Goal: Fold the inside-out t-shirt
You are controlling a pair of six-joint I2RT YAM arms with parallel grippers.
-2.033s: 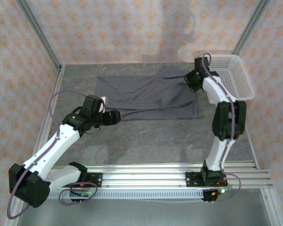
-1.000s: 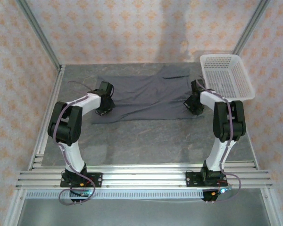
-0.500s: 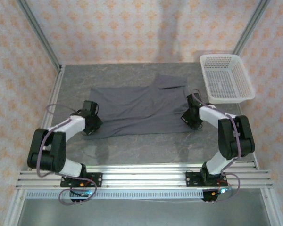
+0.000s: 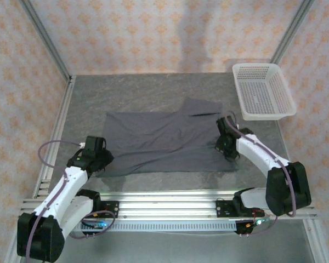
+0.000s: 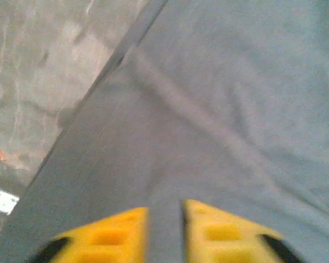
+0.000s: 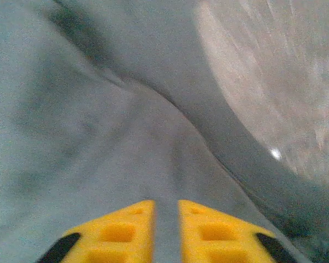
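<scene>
T-shirt, dark grey and unprinted, lies spread across the middle of the grey stone-patterned table, wider than it is deep. Its long near edge runs roughly parallel to the metal rail at the front. One part juts out toward the back wall at its far right. Soft creases run across the cloth, and most of it lies flat.

The left arm reaches from its base to the near left corner of the cloth, and the right arm bends inward to the near right corner. Each wrist sits low over the fabric.

A white mesh basket stands at the far right corner of the table. It is a short way from the cloth and close to the right wrist, and nothing lies between it and the cloth.

The left gripper has its yellow fingers parted by a narrow slit. Grey cloth shows in the gap and just ahead of the tips, with the cloth's edge and bare table off to the left in the wrist view. The right gripper is parted about as little. It sits over a rumpled fold of cloth, whose edge curves past on the right onto bare table. Whether either one is touching the fabric is not clear.
</scene>
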